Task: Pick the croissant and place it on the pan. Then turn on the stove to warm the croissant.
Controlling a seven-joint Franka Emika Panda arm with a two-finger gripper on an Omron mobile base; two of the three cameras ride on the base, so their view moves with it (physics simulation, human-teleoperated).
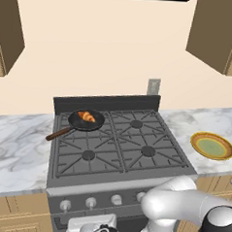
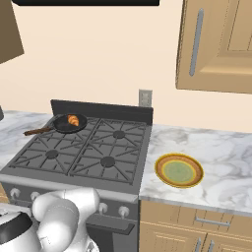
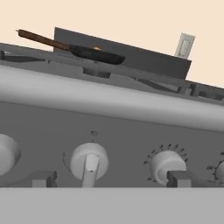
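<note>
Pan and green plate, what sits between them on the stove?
Only bare black grates and burners of the stove separate the pan from the plate, clearest in the left base view.

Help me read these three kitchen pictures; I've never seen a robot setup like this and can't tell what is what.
The white shape is a robot arm on a driving base. Two cameras sit behind it, left and right, looking over the stove. The third camera rides on the hand, facing the stove's front knobs; the two dark stubs at its bottom are the fingertips of the pincer, which stands open and holds nothing. On the back left burner sits a black pan with the croissant already in it. A green, yellow-rimmed plate lies on the marble counter to the right.
</note>
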